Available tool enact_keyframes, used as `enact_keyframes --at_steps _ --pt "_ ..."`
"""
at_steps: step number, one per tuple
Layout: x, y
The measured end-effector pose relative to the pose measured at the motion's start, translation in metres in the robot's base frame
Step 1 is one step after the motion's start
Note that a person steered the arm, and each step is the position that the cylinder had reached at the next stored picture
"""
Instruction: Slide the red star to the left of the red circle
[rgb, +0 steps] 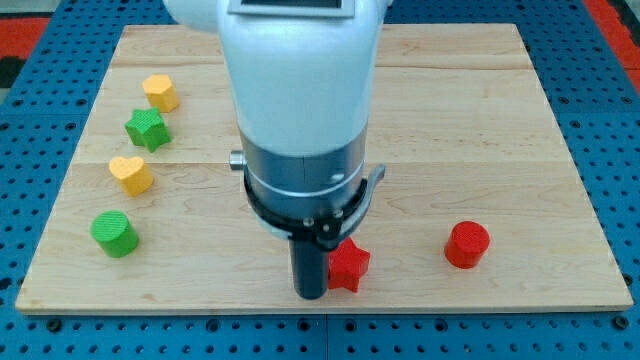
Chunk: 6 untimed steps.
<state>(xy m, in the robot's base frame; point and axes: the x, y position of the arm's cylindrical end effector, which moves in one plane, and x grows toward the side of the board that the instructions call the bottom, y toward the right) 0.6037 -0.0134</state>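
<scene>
The red star (349, 266) lies near the view's bottom edge of the wooden board, a little right of centre. The red circle (467, 245) stands to the star's right, well apart from it. My tip (311, 294) is down on the board, right against the star's left side. The arm's white and grey body hides the middle of the board above the tip.
At the view's left stand a yellow hexagon (160, 92), a green star (147, 129), a yellow heart (131, 174) and a green circle (114, 233). The board's (500, 120) bottom edge runs just below the tip and the red star.
</scene>
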Motion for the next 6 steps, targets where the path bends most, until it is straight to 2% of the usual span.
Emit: enact_keyframes --at_steps 2,4,5,6 --pt "-0.011 0.047" --pt "-0.017 -0.002" --pt "-0.043 0.012" --pt "-0.044 0.053"
